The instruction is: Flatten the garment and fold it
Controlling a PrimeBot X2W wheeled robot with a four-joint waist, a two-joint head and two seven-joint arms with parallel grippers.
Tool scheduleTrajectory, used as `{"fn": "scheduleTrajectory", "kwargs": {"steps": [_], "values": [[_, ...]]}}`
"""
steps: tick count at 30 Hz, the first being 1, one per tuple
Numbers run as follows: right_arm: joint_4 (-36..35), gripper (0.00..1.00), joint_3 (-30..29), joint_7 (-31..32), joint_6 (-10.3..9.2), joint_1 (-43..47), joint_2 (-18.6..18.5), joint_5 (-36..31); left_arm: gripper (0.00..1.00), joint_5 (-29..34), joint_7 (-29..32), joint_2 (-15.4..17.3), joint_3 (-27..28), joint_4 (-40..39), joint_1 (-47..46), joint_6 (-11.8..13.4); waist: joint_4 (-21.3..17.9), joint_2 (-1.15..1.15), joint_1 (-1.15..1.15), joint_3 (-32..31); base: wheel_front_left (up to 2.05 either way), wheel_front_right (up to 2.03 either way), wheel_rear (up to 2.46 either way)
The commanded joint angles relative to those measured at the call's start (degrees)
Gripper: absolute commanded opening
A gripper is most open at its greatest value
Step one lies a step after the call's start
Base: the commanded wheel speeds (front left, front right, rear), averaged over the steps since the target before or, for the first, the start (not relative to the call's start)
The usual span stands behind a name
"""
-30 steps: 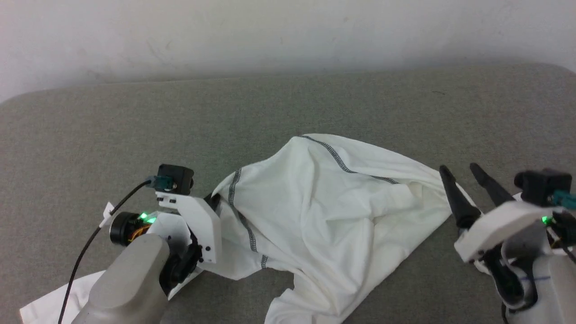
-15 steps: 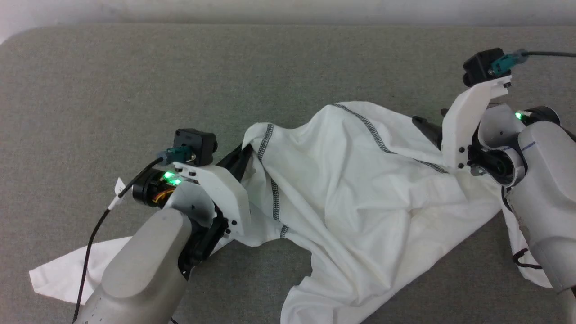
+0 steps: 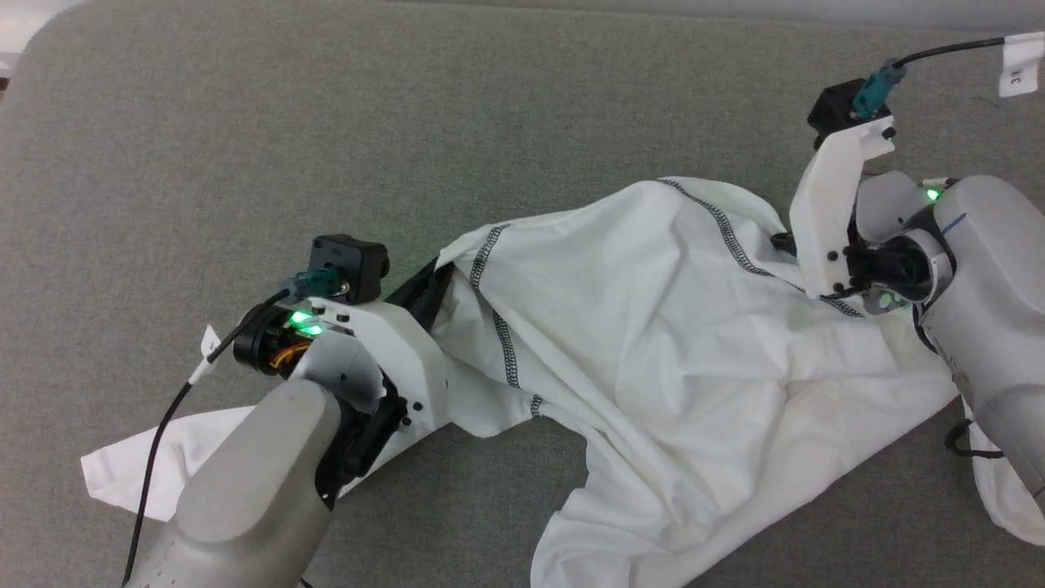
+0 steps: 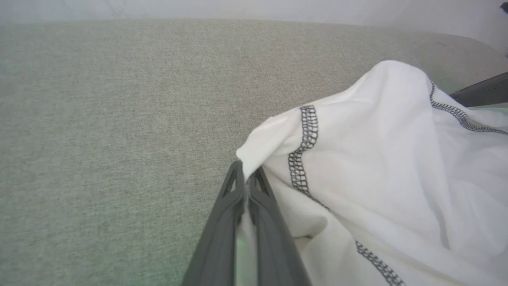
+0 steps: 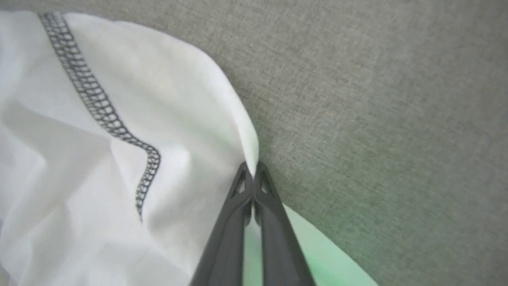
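The garment is a white top with dark zigzag seams, lying crumpled across the grey surface between my two arms. My left gripper is shut on its left edge; in the left wrist view the fingertips pinch a fold of the garment. My right gripper sits at the far right edge, mostly hidden behind its wrist mount. In the right wrist view it is shut on the rim of the garment. A sleeve trails under my left forearm.
The grey fabric surface stretches wide around the cloth, with a pale wall behind its far edge. A black cable with a white tag hangs off my right wrist. A dark finger of the right gripper shows at the left wrist view's right edge.
The head camera has tilted down. My right arm swung from the lower right up to the garment's far right edge and shut on it. The left gripper has kept its grip.
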Motion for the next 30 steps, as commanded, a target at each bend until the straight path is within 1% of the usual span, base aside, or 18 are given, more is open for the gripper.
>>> {"fn": "scheduleTrajectory", "kwargs": {"steps": [1,5,8,13,16,19,23,26,30], "values": [[0.6,0.0,2.24,-0.77,0.05,5.14,0.54,0.96,0.0,0.1,-0.27,0.72,0.09,0.06,0.27,-0.24,-0.94,0.0,0.0,-1.56,0.0,0.0,0.0],[-5.81,0.0,0.63,-10.59,0.05,4.6,-3.58,3.6,0.0,1.07,-0.68,2.54,0.37,-1.3,-0.38,-0.23,-1.71,0.0,0.0,-4.84,0.0,0.0,0.0],[-10.94,0.0,-0.5,-16.57,0.05,5.41,-7.36,4.58,0.0,1.73,-1.3,4.28,1.3,-2.78,-1.18,0.05,-2.74,0.0,0.0,-7.83,0.0,0.0,0.0],[-18.98,0.0,-2.97,-21.92,0.05,7.7,-12.96,4.06,0.0,2.01,-1.51,7.38,3.51,-6.14,-2.71,0.55,-5.15,0.0,0.0,-12.75,0.0,0.0,0.0],[-23.14,0.0,-5.9,-23.49,0.05,8.81,-14.72,3.35,0.0,1.73,-1.2,9.04,5.13,-7.94,-4.08,0.81,-6.49,0.0,0.0,-14.87,0.0,0.0,0.0],[-25.18,0.0,-9.47,-23.43,0.05,9.24,-15.21,2.36,0.0,1.34,-0.51,10.02,6.31,-7.72,-6.93,0.27,-7.44,0.0,0.0,-15.6,0.0,0.0,0.0],[-24.38,0.0,-13.96,-23.16,0.05,6.98,-14.51,-0.15,0.0,1.53,-0.25,9.66,7.03,-3.01,-14.47,-1.71,-8.23,0.0,0.0,-13.93,0.0,0.0,0.0],[-22.2,0.0,-16.7,-24.17,0.05,2.47,-13.15,-3.28,0.0,2.93,-1.56,8.92,7.43,2.71,-22.07,-3.02,-8.98,0.0,0.0,-11.21,0.0,0.0,0.0],[-18.98,0.0,-19.44,-28.58,0.05,-5.97,-10.92,-8.85,0.0,5.54,-5.03,8.25,7.99,11.24,-32.73,-4.33,-10.42,0.0,0.0,-6.73,0.0,0.0,0.0]]}}
